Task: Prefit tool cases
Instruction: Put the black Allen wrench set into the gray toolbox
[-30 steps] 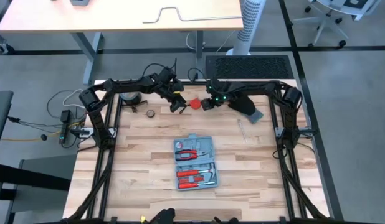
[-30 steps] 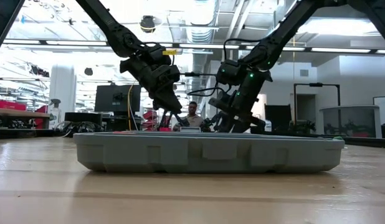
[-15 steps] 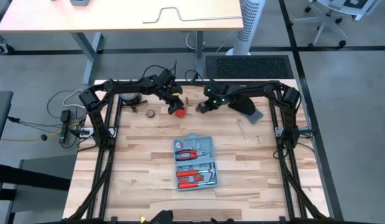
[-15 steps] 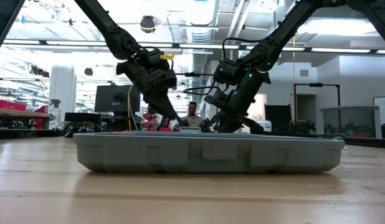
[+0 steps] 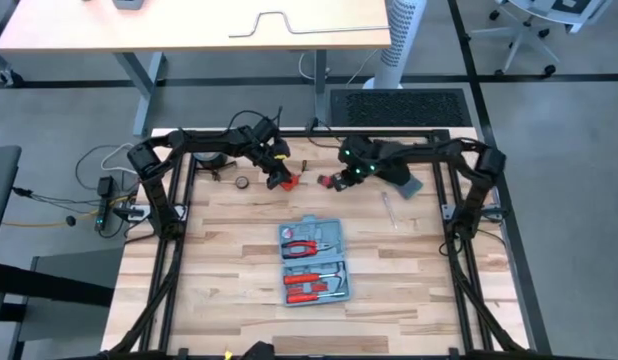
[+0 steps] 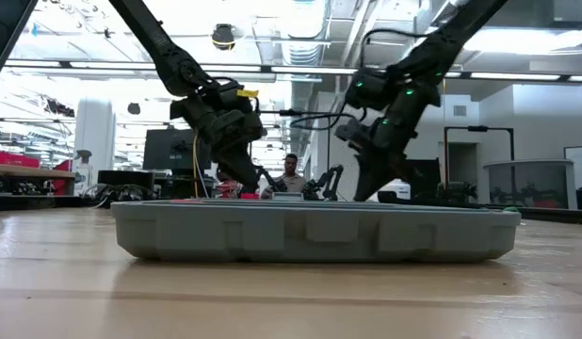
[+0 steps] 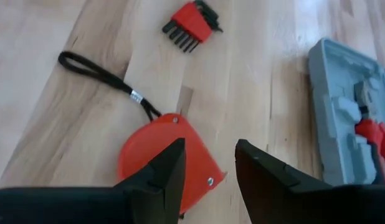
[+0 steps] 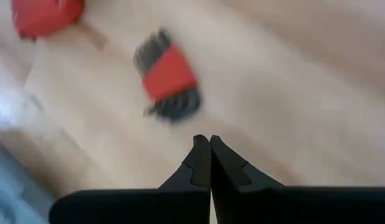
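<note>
Your tool case (image 5: 313, 260) lies open and flat in the middle of the table (image 5: 219, 260), well apart from both grippers, which sit near the table's far edge. The left gripper (image 5: 279, 178) hangs over a flat red tape measure (image 7: 164, 155); your wrist view shows its fingers (image 7: 171, 168) parted, one over the red body and one over bare wood, gripping nothing. A black cord (image 7: 99, 78) runs off the tape measure across the wood. The right gripper (image 5: 339, 180) is beside a red hex key set (image 8: 167, 81), with its fingers (image 8: 202, 163) pressed together and nothing between them. The hex key set lies between the two grippers.

In the low view the case's grey wall (image 6: 315, 235) hides the grippers' tips and everything on the table behind it. The right wrist view is blurred, so the keys are hard to make out singly.

Inside the case you see grey-blue moulded slots holding red-handled tools: pliers (image 5: 307, 247) in the far half, more red-handled tools (image 5: 315, 283) in the near half.
</note>
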Robot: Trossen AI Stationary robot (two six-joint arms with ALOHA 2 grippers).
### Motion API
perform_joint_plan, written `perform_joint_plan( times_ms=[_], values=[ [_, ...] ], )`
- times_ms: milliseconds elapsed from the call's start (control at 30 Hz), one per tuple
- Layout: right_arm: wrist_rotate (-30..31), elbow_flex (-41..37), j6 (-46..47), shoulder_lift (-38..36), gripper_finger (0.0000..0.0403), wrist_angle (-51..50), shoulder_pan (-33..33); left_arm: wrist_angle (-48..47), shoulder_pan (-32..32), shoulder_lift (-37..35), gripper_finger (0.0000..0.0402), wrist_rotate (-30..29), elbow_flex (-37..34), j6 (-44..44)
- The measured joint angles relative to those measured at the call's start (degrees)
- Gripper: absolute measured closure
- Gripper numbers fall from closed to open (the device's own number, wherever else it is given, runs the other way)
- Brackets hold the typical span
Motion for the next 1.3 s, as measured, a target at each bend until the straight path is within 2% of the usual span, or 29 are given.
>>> perform_joint_plan(
  times_ms=[133,267,400,533,633,1033,1300],
  values=[
    [1.33,-7.70,4.11,-5.26,0.0400,6.28,1.81,2.90,-0.88,0.00,0.0272,1.31,0.00,-2.14],
    [2.31,-13.77,8.47,-9.21,0.0372,15.68,3.10,7.98,-3.77,0.00,0.0272,1.72,0.00,-5.02],
    [4.08,-16.05,10.93,-10.96,0.0332,20.67,3.70,13.37,-7.80,0.00,0.0272,0.84,0.00,-5.58],
    [4.12,-16.05,11.10,-11.11,0.0299,20.57,3.68,15.47,-10.61,0.00,0.0272,-3.83,0.00,-5.46],
    [4.38,-16.05,11.25,-11.07,0.0284,20.55,4.10,15.77,-11.09,0.00,0.0272,-3.56,0.00,-6.24],
    [4.37,-16.01,14.33,-10.70,0.0280,23.69,8.72,15.83,-11.21,0.00,0.0272,0.84,0.00,-11.91],
    [4.34,-15.96,18.36,-10.72,0.0280,27.82,13.84,15.85,-12.20,0.00,0.0272,0.96,0.00,-13.10]
  ],
)
